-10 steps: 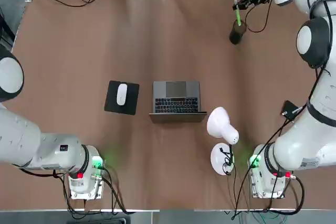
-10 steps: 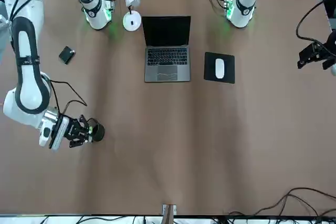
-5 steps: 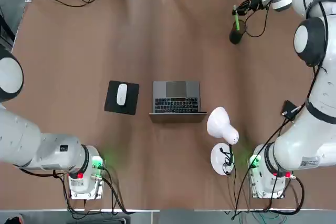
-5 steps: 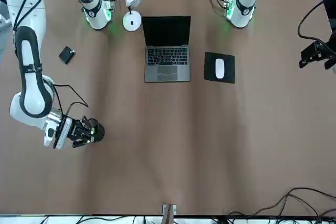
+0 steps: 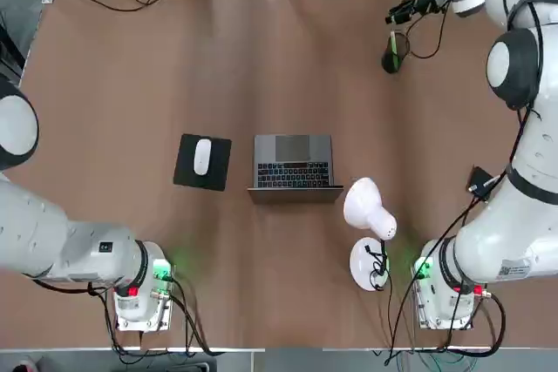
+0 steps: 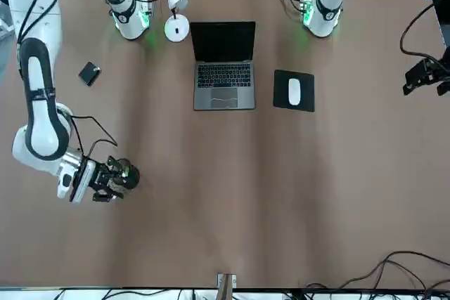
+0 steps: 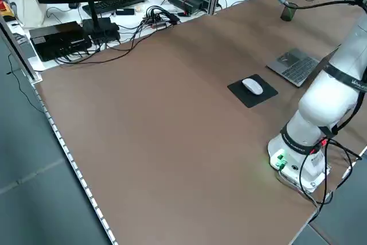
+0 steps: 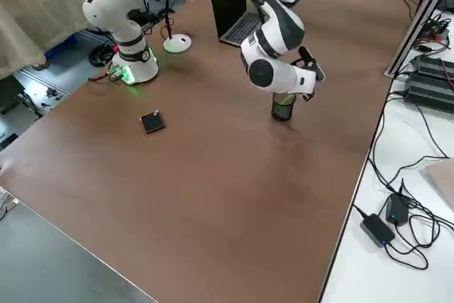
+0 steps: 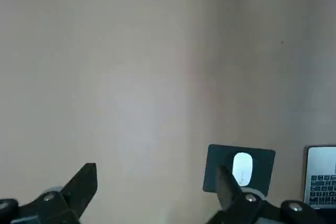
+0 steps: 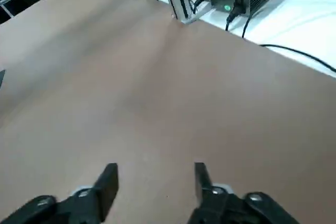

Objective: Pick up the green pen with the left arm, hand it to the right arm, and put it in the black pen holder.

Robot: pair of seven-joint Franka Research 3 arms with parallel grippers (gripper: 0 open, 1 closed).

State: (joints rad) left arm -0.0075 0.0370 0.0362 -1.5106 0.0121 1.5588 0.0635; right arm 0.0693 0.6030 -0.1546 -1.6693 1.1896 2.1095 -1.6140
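The black pen holder (image 5: pixel 393 52) stands at the table's far right, and the green pen (image 5: pixel 395 43) sits upright inside it, its light green shaft showing within the mesh (image 8: pixel 284 102). My right gripper (image 5: pixel 399 14) hovers just beyond the holder, open, with nothing between its fingers (image 10: pixel 107 179). In the front view the holder (image 6: pixel 129 175) is right beside that gripper (image 6: pixel 107 182). My left gripper (image 6: pixel 424 79) hangs far off at the table's left side, open and empty (image 9: pixel 157 177).
A laptop (image 5: pixel 294 167) sits mid-table, with a white desk lamp (image 5: pixel 370 206) to its right and a mouse (image 5: pixel 202 156) on a black pad (image 5: pixel 187 173) to its left. A small flat black square (image 5: pixel 480 182) lies near the right arm. Cables run along the far edge.
The right gripper let go of the green pen, which dropped from above the rim into the holder. The gripper then drew slightly away from the holder.
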